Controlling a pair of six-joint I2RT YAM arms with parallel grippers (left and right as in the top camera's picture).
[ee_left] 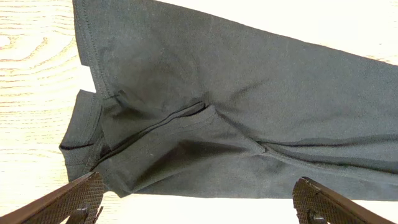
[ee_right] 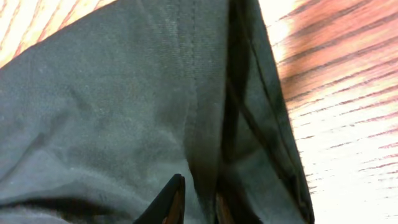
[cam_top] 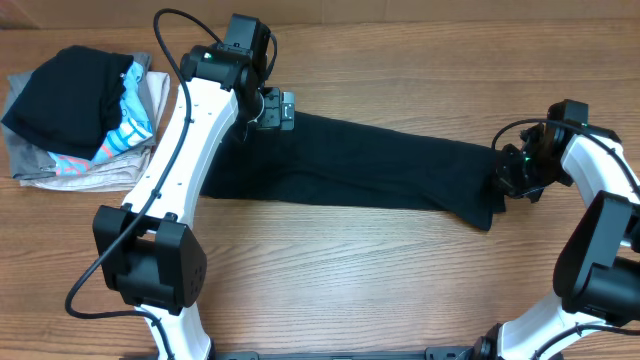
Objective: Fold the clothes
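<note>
Black T-shirt (cam_top: pixel 380 170) lies in a long folded strip across mid bench (cam_top: pixel 350 260). Right gripper (ee_right: pixel 196 204) at 3 o'clock, nearly closed, pinching the shirt's end. Left gripper (cam_top: pixel 278 110) at 11 o'clock, wide open over the other end. Folded garment pile (cam_top: pixel 75 120) at 10 o'clock.

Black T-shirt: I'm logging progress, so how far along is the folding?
Done: the black T-shirt lies folded lengthwise into a long band on the table. In hand: the right gripper seems to pinch one end; the left gripper hangs open over the sleeve end. Left: folding the band crosswise into a compact stack.
</note>
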